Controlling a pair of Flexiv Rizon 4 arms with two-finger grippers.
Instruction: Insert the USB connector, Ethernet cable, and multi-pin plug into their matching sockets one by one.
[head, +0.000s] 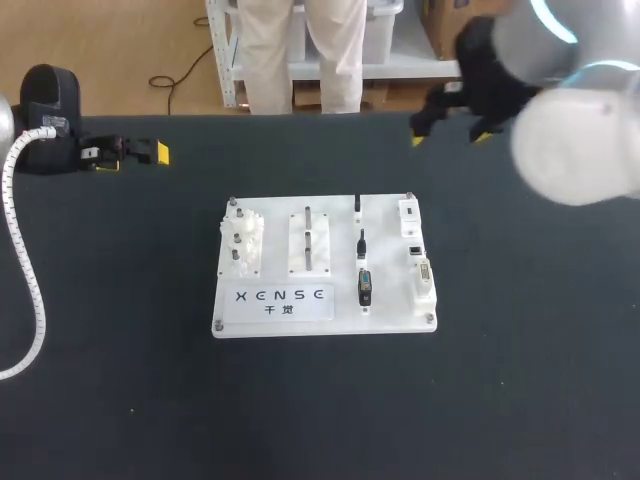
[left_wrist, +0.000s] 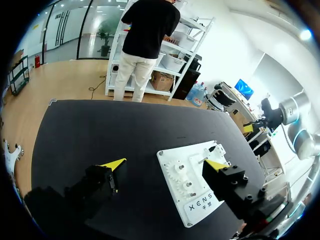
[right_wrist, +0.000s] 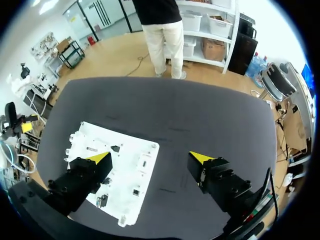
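Head view: left tool (head: 130, 153) and right tool (head: 449, 136) (both wide open, empty) sit well apart from the white board (head: 385, 320).

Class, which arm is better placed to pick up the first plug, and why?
Right, probably: the plugs stand on the board's right half, nearer the open right hand; the left hand sits farther off.

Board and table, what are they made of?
Board: probably hard plastic, white and smooth, with crisp flat edges. Table: looks like a dark matte mat or cloth cover, since nothing shines on it.
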